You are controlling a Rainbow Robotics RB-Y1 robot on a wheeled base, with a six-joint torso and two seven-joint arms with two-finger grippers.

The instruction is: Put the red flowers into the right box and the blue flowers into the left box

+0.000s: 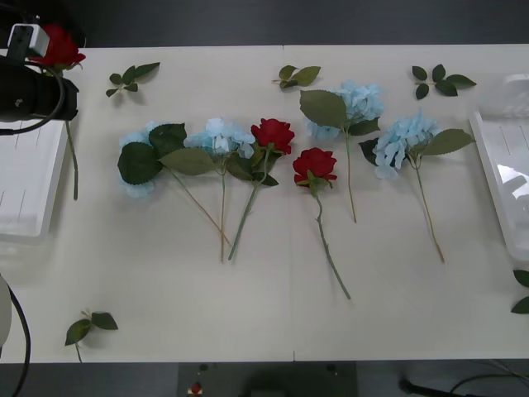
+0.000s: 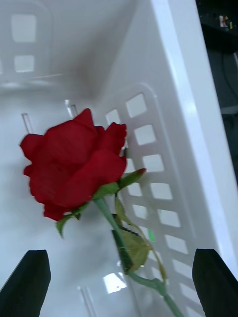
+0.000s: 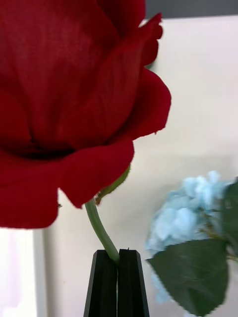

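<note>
My left gripper (image 3: 118, 257) is shut on the stem of a red flower (image 3: 64, 109), just under the bloom. In the front view that red flower (image 1: 58, 45) hangs at the far left above the back end of the left box (image 1: 25, 182), held by the left gripper (image 1: 56, 73), stem dangling. My right gripper (image 2: 121, 255) stands open over the right box (image 2: 168, 124), where another red flower (image 2: 74, 163) lies. Two red flowers (image 1: 273, 132) (image 1: 314, 164) lie mid-table among several blue flowers (image 1: 221, 136) (image 1: 359, 103) (image 1: 401, 141). The right box (image 1: 504, 174) is at the right edge.
Loose green leaf sprigs lie along the table's back (image 1: 132, 78) (image 1: 297, 76) (image 1: 442, 81), at the front left (image 1: 91, 324) and by the right edge (image 1: 522, 289). A blue flower (image 3: 188, 218) with a broad leaf lies below the held rose.
</note>
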